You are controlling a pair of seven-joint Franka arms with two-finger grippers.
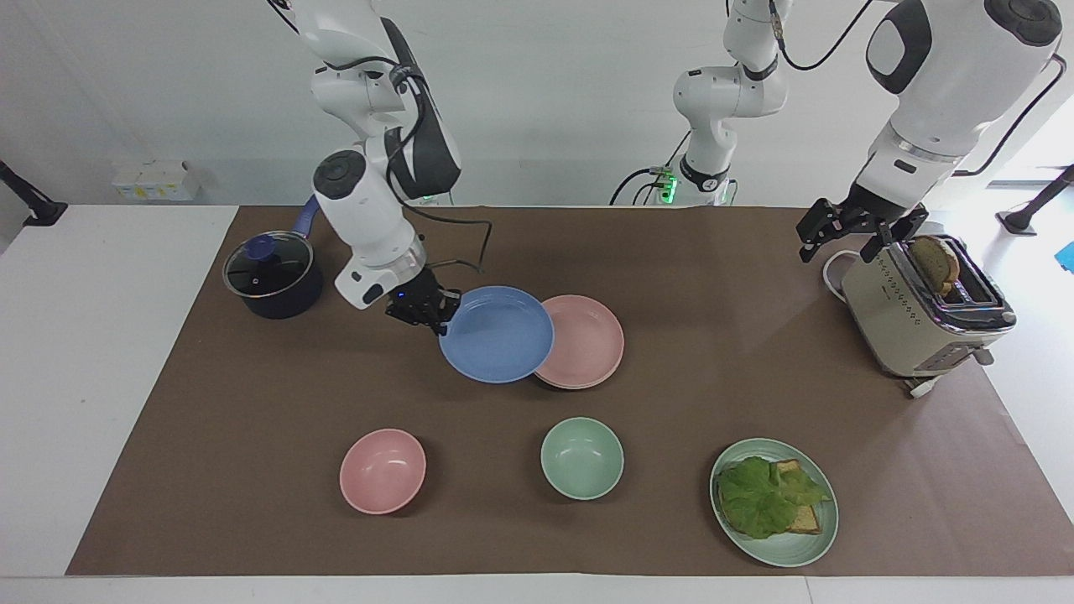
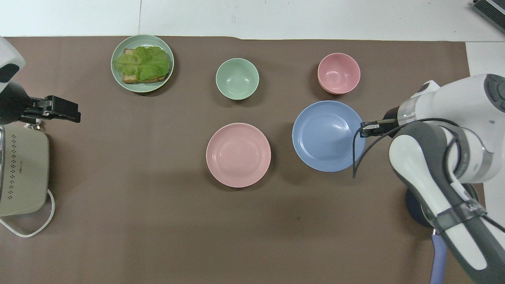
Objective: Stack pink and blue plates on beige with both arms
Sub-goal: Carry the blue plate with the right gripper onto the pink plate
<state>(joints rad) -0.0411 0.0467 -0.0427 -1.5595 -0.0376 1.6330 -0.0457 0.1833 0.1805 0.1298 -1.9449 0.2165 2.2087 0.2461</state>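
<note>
Carrying the blue plate [image 1: 497, 333] in the air by its rim, my right tool [image 1: 422, 309] pinching one edge, beside the pink plate [image 1: 585, 341]; it could tilt and slip. My left tool [image 1: 847, 228] waits spread above the toaster [image 1: 919, 312]

Right gripper [image 1: 430, 312] clamps the rim of the raised blue plate [image 1: 497, 334], which is beside the pink plate [image 1: 587, 340]; left gripper [image 1: 847, 231] open above toaster [image 1: 919, 319].

Blue plate [image 1: 497, 334], pink plate [image 1: 585, 342], pink bowl [image 1: 383, 471], mint-green bowl [image 1: 581, 458], brown table cover [image 1: 252, 419]
</note>
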